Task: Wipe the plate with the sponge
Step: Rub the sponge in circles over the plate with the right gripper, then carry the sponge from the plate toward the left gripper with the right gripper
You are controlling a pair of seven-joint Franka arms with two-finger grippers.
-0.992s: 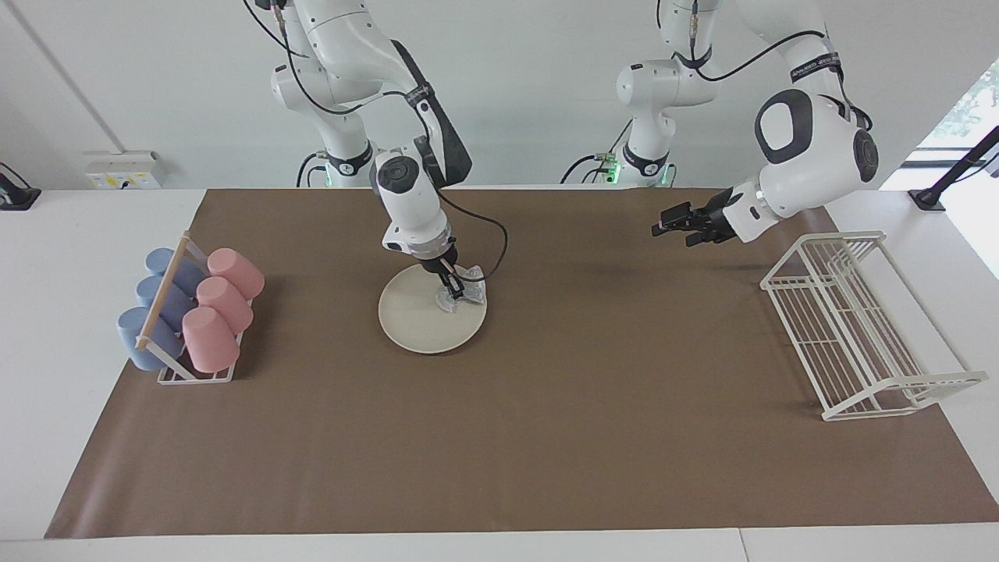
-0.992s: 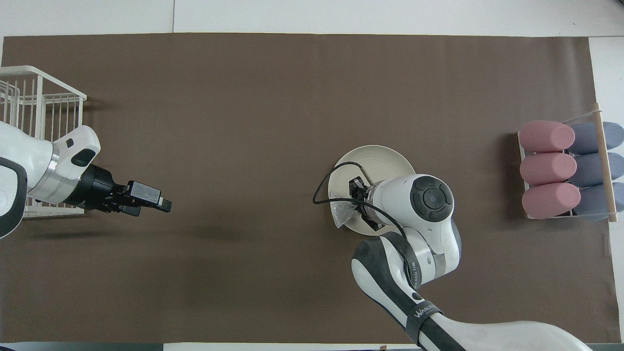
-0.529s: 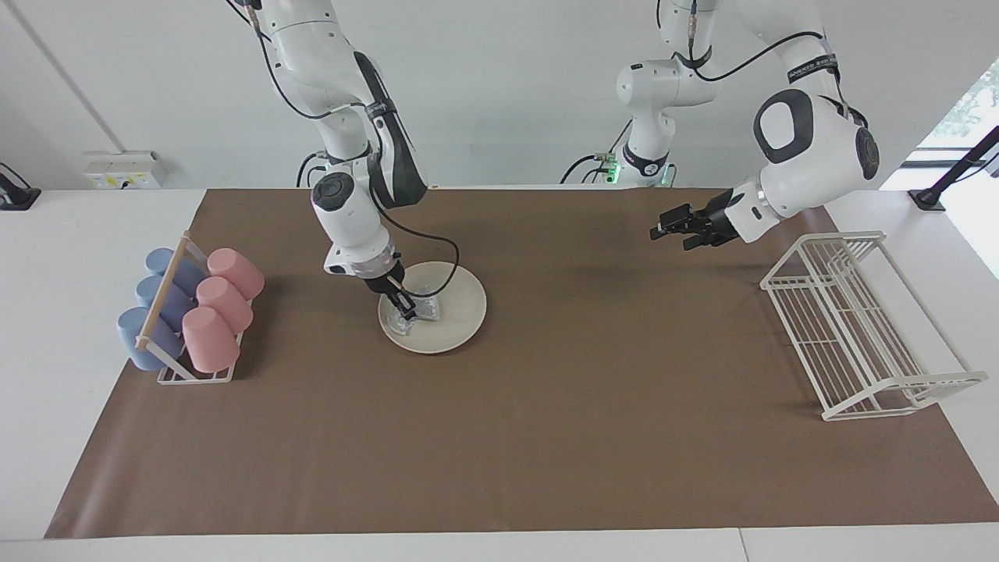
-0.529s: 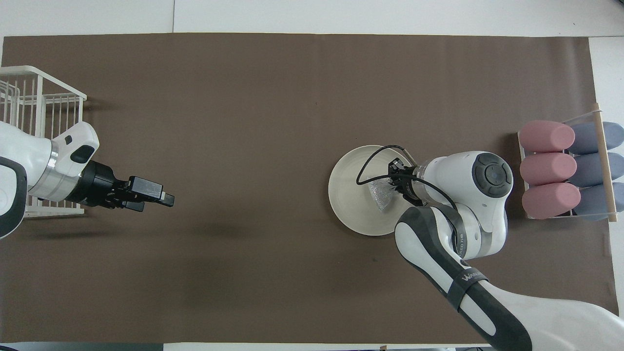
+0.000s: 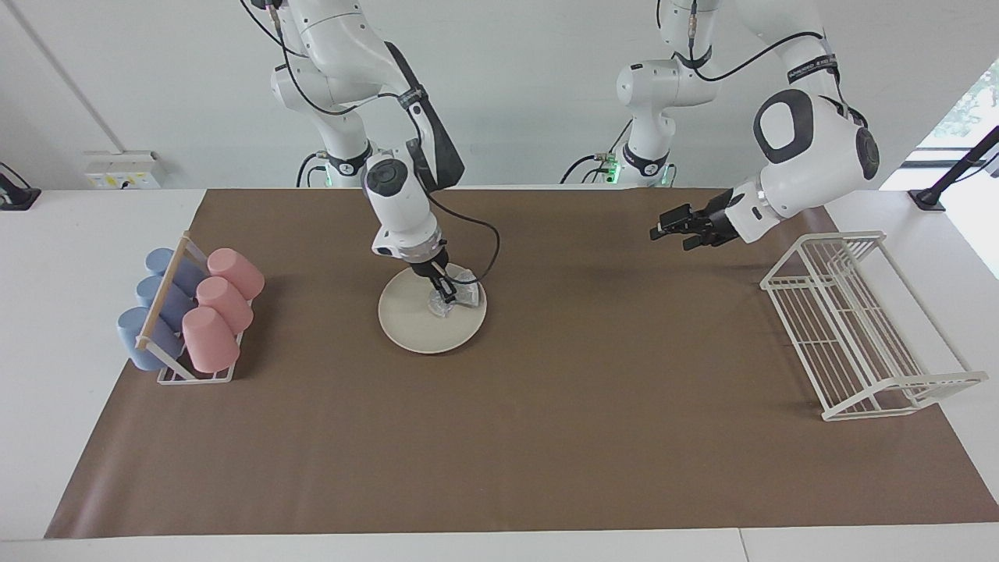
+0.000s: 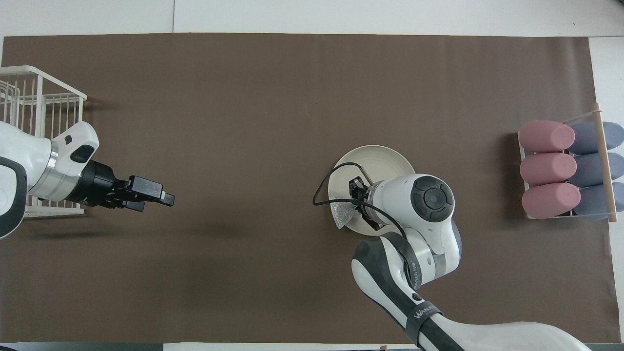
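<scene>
The cream-white plate (image 5: 414, 326) lies on the brown mat, toward the right arm's end; it also shows in the overhead view (image 6: 378, 158). My right gripper (image 5: 445, 295) (image 6: 359, 210) is shut on the silvery sponge (image 5: 466, 294) (image 6: 341, 213) and presses it on the plate's edge toward the left arm's end, where the sponge slightly overhangs the rim. My left gripper (image 5: 663, 228) (image 6: 163, 199) waits in the air over bare mat beside the white wire rack, holding nothing that I can see.
A rack of pink and blue cups (image 5: 195, 312) (image 6: 565, 168) stands at the right arm's end of the mat. A white wire rack (image 5: 851, 328) (image 6: 34, 97) stands at the left arm's end. A black cable loops from the right wrist over the plate.
My right gripper swept the sponge across the plate toward the cup rack, then back to the edge toward the left arm's end. The left arm barely moved.
</scene>
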